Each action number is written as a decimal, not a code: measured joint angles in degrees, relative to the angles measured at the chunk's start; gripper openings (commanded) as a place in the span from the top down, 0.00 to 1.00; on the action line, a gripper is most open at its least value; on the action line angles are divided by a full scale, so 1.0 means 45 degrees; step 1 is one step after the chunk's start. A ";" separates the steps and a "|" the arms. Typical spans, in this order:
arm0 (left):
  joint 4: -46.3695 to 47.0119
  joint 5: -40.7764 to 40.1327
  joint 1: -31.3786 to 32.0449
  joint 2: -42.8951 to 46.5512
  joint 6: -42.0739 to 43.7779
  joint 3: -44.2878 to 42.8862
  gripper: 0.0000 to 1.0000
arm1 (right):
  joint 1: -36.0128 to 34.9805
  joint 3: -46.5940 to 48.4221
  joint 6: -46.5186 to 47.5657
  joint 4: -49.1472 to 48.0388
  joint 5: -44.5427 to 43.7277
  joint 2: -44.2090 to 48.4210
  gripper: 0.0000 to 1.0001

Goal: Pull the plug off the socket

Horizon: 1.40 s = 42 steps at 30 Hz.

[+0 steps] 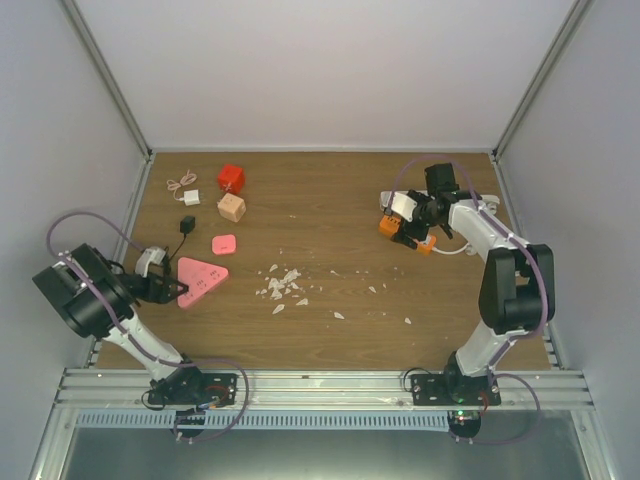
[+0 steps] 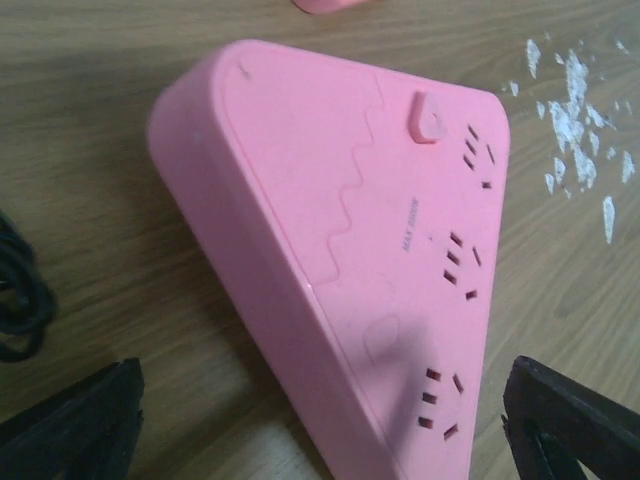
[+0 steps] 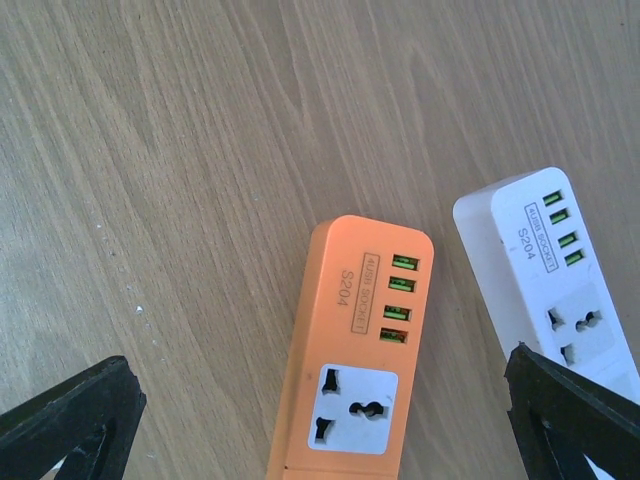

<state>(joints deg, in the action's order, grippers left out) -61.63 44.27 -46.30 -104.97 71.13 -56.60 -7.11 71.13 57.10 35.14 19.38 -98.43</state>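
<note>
Tabletop (image 1: 330,200) | pink socket (image 2: 380,230) — left fingers (image 2: 75,425) spread | right fingers (image 3: 70,415) spread

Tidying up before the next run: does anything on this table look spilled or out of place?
Yes: white flakes lie scattered on the table, right of the pink socket strip, like crumbled debris.

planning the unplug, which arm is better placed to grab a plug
Left, probably: a black plug lies near that gripper. The right gripper hangs open over the orange strip and white strip, with a white cable beside them. The pink socket under the left gripper shows only empty outlets. No plug shows in either wrist view.
</note>
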 measured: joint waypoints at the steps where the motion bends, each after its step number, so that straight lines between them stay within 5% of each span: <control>1: 0.0136 -0.0058 0.0000 0.0146 -0.0083 0.0000 0.01 | 0.0000 0.0000 -0.0034 0.0005 0.0005 0.0039 0.00; 10: 0.0529 -0.0699 0.0102 0.2108 -0.0534 -0.0563 0.01 | 0.0000 0.0112 -0.0826 0.0131 0.0112 0.0996 0.00; 17: 0.0403 -0.0981 0.1064 0.3143 -0.1515 -0.2812 0.01 | 0.0044 0.0345 -0.2074 -0.0282 0.0651 0.1768 0.00; 34: 0.0865 -0.3677 1.0588 0.3861 -0.6902 -0.6829 0.01 | 0.1370 -0.0597 -0.5537 -0.1511 0.1933 0.6164 0.00; 42: 0.2055 -0.4177 1.3459 0.3133 -0.9029 -0.7193 0.01 | 0.1370 -0.2856 -0.7193 -0.1826 0.2089 0.8772 0.00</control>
<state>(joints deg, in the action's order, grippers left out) -52.38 25.47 14.26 -90.87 30.50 -88.97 -0.95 58.28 24.73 26.92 28.77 -58.96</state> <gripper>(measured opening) 0.991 0.996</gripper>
